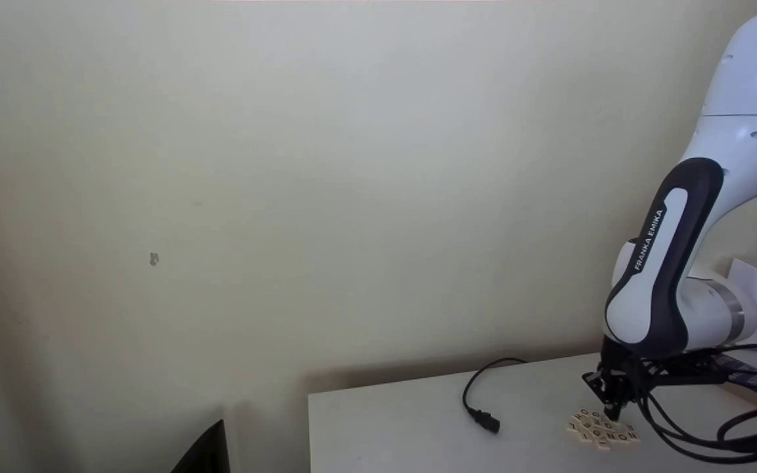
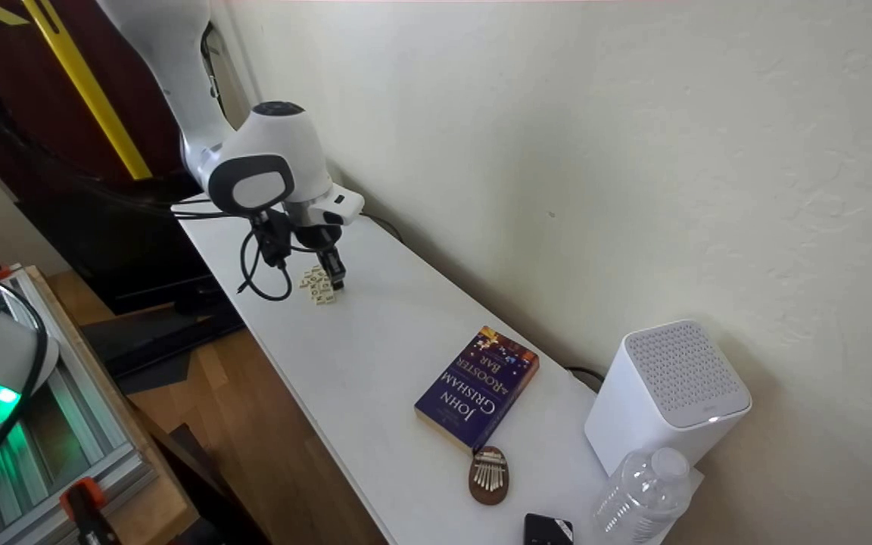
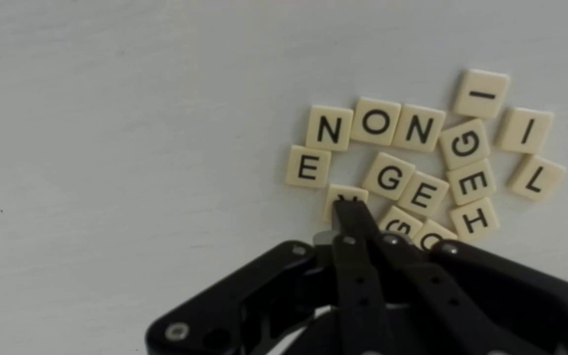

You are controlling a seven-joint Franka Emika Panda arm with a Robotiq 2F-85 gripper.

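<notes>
Cream letter tiles (image 1: pixel 598 435) lie in a loose cluster on the white table, and both exterior views show my gripper (image 1: pixel 612 414) pointing down at their edge. Seen from the wrist, the black fingers of the gripper (image 3: pixel 351 203) are pressed together with nothing visible between them. Their tips cover most of a tile (image 3: pixel 333 195) whose letter is half hidden; whether they touch it I cannot tell. Close by are an E tile (image 3: pixel 308 166), a G tile (image 3: pixel 389 176) and an O tile (image 3: pixel 434 234), the last partly behind the gripper.
A black cable plug (image 1: pixel 485 420) rests on the table near the tiles. Farther along lie a John Grisham book (image 2: pixel 477 387), a small thumb piano (image 2: pixel 489 475) and a black object (image 2: pixel 548 530). A white speaker-like box (image 2: pixel 667 393) and a clear bottle (image 2: pixel 644 496) stand by the wall.
</notes>
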